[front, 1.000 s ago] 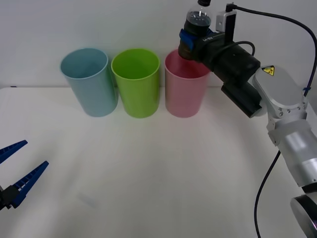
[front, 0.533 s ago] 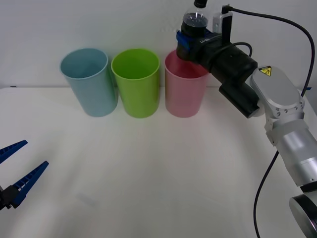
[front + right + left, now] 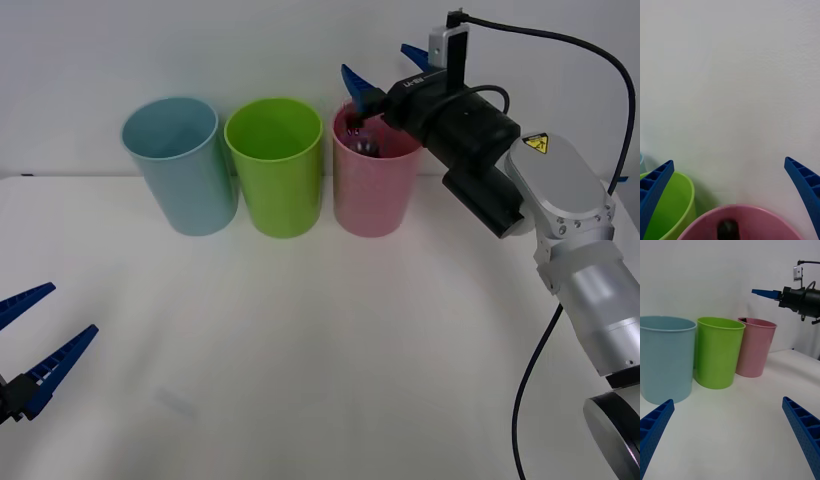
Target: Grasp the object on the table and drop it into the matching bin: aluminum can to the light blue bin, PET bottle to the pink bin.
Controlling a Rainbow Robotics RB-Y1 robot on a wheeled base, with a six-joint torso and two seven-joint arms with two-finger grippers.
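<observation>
My right gripper [image 3: 385,72] hangs open just above the pink bin [image 3: 374,190], its blue fingers [image 3: 655,191] spread wide. Inside the pink bin [image 3: 752,221] a dark part of the PET bottle [image 3: 728,229] shows, and the same bottle [image 3: 362,146] is seen dropping below the rim. The light blue bin [image 3: 182,170] stands at the left end of the row on the white table [image 3: 300,340]. My left gripper [image 3: 30,345] waits open at the table's near left edge. From the left wrist view the right gripper [image 3: 767,293] is seen over the pink bin [image 3: 754,348].
A lime green bin [image 3: 276,170] stands between the light blue and pink bins. All three line up close together against the white back wall. The right arm [image 3: 560,230] reaches in from the right over the table.
The right gripper opened and let go of the bottle, which fell from between its fingers into the pink bin. The left arm has not moved.
</observation>
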